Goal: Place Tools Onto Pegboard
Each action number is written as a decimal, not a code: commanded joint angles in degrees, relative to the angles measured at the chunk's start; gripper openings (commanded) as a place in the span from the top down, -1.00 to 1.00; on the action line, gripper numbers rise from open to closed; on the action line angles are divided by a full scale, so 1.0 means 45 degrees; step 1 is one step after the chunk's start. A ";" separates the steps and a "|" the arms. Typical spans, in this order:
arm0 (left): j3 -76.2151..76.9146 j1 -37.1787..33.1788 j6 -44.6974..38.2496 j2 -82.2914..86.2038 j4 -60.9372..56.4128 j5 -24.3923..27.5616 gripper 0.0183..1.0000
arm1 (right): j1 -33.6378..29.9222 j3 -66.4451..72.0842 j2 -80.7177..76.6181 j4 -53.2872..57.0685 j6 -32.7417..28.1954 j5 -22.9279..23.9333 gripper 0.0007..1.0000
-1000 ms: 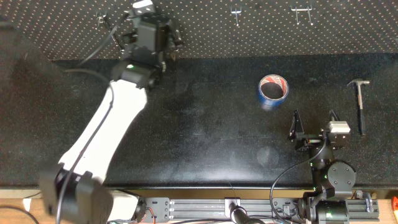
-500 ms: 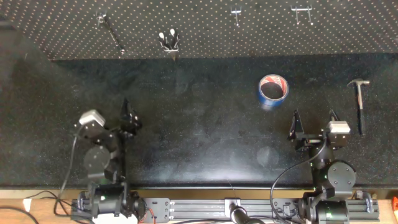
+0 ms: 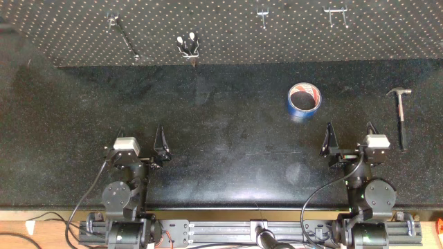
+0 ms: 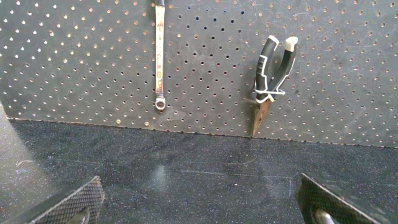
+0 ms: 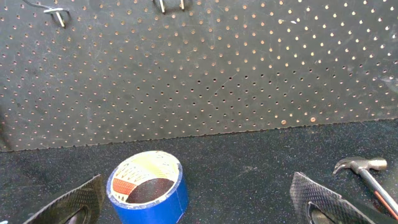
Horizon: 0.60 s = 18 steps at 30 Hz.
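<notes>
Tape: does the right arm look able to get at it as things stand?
Probably yes. The tape stands alone on the table ahead of the open right gripper, nothing lies between them, and the hammer lies off to the side.

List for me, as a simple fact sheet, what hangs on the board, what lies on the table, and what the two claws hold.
Hung on pegboard: wrench, pliers
Lying on table: tape, hammer
Bare hooks: two sets, beyond the tape and hammer
Left claw: open, empty
Right claw: open, empty
</notes>
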<state>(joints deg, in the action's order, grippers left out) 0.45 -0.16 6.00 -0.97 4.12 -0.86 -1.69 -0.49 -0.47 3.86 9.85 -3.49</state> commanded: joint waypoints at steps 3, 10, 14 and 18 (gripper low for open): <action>-0.0029 0.0044 -0.0209 0.0175 0.0102 0.0350 -0.99 | 0.0087 0.0058 0.0092 0.0034 0.0136 0.0015 -0.95; -0.0029 0.0044 -0.0204 0.0175 0.0102 0.0350 -1.00 | 0.0087 0.0053 0.0092 0.0039 0.0384 0.0311 -0.95; -0.0029 0.0044 -0.0209 0.0175 0.0097 0.0350 -0.99 | 0.0335 -0.2341 -0.4376 0.0005 0.3900 -0.0393 -0.95; -0.0029 0.0044 -0.0204 0.0170 0.0102 0.0350 -0.99 | 0.2137 -0.6047 -1.0486 0.0102 0.3837 -0.0510 -0.95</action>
<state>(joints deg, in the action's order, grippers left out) 0.45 -0.16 5.78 -0.73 4.27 0.12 5.30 -23.70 -41.08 4.12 26.15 -5.02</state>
